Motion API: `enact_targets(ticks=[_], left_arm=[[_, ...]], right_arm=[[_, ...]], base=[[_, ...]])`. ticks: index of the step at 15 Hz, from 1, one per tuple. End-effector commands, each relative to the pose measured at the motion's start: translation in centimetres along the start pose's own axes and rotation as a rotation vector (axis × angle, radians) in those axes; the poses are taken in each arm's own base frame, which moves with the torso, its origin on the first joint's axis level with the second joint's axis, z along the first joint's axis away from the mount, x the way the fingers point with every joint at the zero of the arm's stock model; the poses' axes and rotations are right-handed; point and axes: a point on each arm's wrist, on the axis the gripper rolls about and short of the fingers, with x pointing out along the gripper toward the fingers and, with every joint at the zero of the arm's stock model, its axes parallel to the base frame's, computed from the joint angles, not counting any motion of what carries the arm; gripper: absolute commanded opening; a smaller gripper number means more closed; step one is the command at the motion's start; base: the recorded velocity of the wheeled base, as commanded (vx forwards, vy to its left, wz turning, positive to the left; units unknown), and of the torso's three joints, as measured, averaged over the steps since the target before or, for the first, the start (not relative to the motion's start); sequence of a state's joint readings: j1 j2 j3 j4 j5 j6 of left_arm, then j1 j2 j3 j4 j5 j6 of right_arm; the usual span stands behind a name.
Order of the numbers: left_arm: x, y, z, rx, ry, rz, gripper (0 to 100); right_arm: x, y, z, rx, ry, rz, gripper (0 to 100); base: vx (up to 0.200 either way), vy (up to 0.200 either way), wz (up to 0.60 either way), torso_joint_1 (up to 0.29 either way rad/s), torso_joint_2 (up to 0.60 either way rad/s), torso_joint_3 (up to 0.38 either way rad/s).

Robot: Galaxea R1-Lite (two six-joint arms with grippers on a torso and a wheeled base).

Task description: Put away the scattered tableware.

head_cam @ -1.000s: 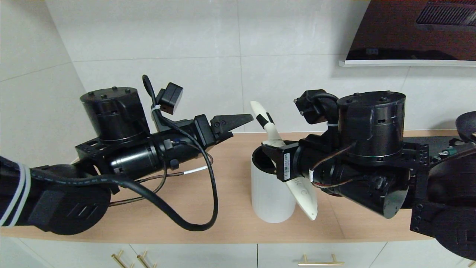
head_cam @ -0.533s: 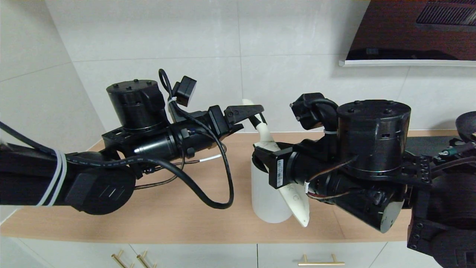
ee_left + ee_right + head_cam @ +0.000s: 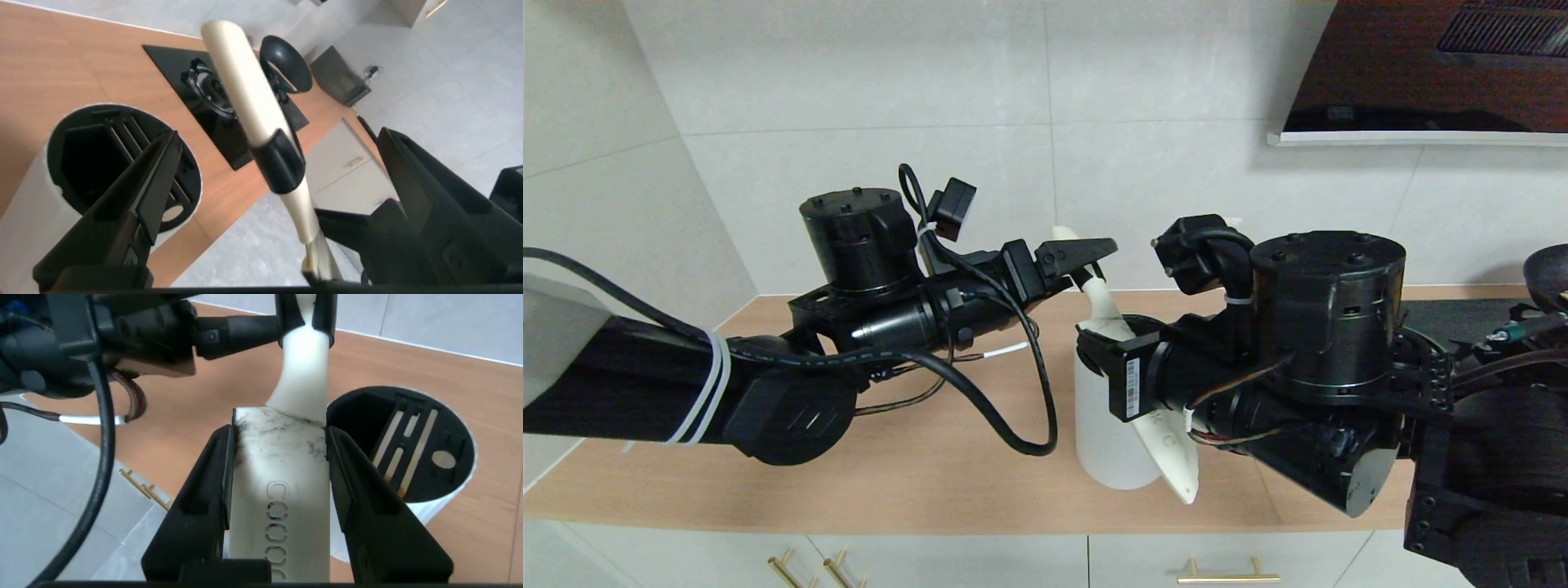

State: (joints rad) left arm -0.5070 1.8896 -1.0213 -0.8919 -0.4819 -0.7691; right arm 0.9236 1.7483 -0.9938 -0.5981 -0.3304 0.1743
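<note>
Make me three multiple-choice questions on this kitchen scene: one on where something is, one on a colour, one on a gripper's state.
1. Where does the white holder stand?
A. on the wooden counter
B. on the black hob
C. in a drawer

2. What colour is the band on the handle of the knife?
A. red
B. black
C. green

3. How is the right gripper?
A. open and empty
B. shut on the knife
C. shut on the holder

Answers:
1 A: its base rests on the wood.
2 B: a black band wraps the cream handle.
3 B: its fingers clamp the blade from both sides.
</note>
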Motion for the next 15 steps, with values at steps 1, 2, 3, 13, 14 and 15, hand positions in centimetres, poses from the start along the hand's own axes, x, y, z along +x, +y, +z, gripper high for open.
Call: enact_targets(ticks=[1, 2, 3, 13, 14, 15], left_arm=[[0.37, 0.32, -0.19, -0.004, 0.006, 0.003, 100], [0.66, 0.39, -0.32, -0.005, 0.010, 0.000, 100], [0.80, 0.43, -0.44, -0.006, 0.012, 0.000, 100], [1.20, 0.39, -0.37, -0.003, 0.009, -0.005, 100], [1.22, 0.44, -0.41, -0.004, 0.010, -0.004, 100], [1.22, 0.44, -0.41, -0.004, 0.011, -0.005, 0]], right_arm=[[0.17, 0.03, -0.15, 0.001, 0.004, 0.000, 0], [0.19, 0.08, -0.21, 0.000, 0.006, 0.001, 0], [0.27, 0.09, -0.28, -0.001, 0.007, 0.001, 0], [0.53, 0.04, -0.51, -0.003, 0.014, -0.004, 0], [0.55, -0.01, -0.50, -0.002, 0.014, -0.005, 0], [0.51, -0.02, -0.45, -0.002, 0.013, -0.005, 0]], base=[[0.000, 0.000, 0.00, 0.000, 0.00, 0.000], [0.000, 0.000, 0.00, 0.000, 0.00, 0.000], [0.000, 0.000, 0.00, 0.000, 0.00, 0.000], [0.000, 0.000, 0.00, 0.000, 0.00, 0.000], [0.000, 0.000, 0.00, 0.000, 0.00, 0.000], [0.000, 0.000, 0.00, 0.000, 0.00, 0.000]])
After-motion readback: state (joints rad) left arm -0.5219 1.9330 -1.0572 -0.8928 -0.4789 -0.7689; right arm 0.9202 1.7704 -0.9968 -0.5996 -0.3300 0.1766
